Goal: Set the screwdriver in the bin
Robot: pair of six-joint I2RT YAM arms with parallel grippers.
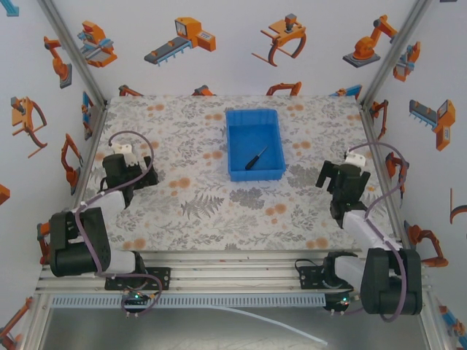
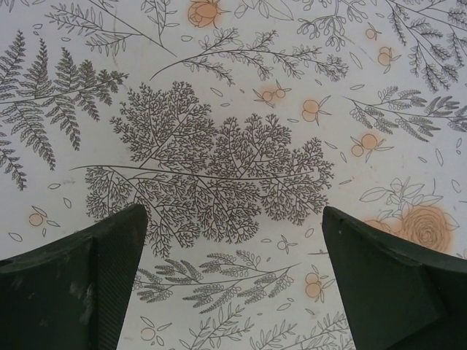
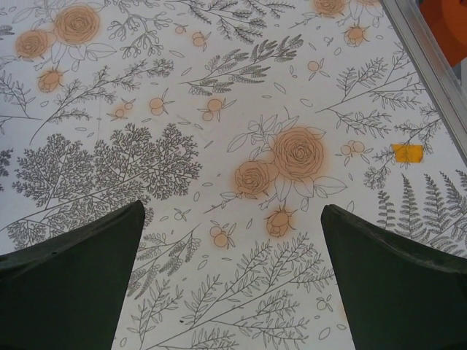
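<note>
The bright blue bin (image 1: 238, 129) stands at the middle back of the floral table. Inside it, toward the front right, lies the small black-handled screwdriver (image 1: 255, 158), slanted with its thin shaft pointing up and right. My left gripper (image 1: 122, 161) hovers over the table's left side, well away from the bin; in its wrist view the gripper (image 2: 233, 219) is open over bare cloth with nothing between the fingers. My right gripper (image 1: 341, 173) sits at the right of the bin, apart from it; its wrist view shows the gripper (image 3: 232, 215) open and empty too.
The floral tablecloth (image 1: 204, 204) is walled by white panels with robot pictures and aluminium posts. A metal frame rail (image 3: 430, 55) runs along the table's right edge, with a small yellow tape mark (image 3: 407, 152) near it.
</note>
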